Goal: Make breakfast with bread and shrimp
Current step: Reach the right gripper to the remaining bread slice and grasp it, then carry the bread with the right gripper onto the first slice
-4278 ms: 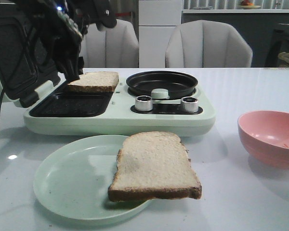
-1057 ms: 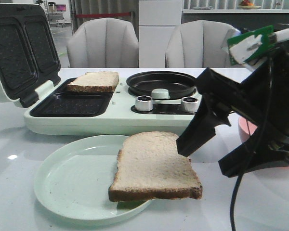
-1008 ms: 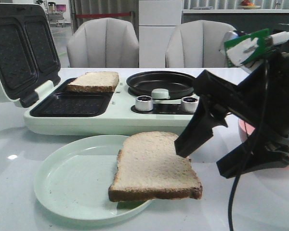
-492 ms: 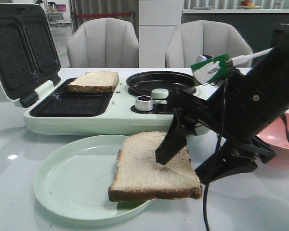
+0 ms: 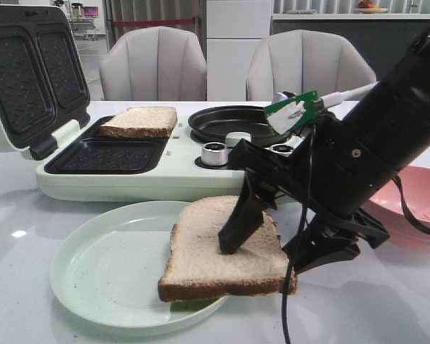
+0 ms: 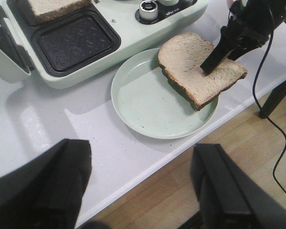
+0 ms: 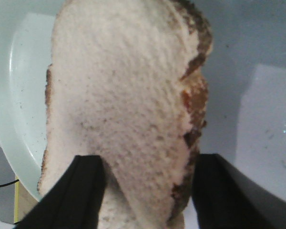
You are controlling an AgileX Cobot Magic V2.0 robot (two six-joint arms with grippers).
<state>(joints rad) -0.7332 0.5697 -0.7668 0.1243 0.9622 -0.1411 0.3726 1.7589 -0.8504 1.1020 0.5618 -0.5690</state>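
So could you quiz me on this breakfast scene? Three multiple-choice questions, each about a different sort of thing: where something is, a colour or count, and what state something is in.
1. Where is the near slice of bread?
A. In the round black pan
B. Partly on the green plate, overhanging its rim
C. Inside the pink bowl

2. How many bread slices can be seen?
A. One
B. Two
C. Four

3. How is the sandwich maker's lid?
A. Open, tilted back
B. Shut flat
C. Removed and lying on the table

Answers:
1 B: the near slice lies on the green plate, with the right gripper and its open jaws either side of the overhanging edge.
2 B: a far slice sits in the sandwich maker.
3 A: the lid stands raised at the left.
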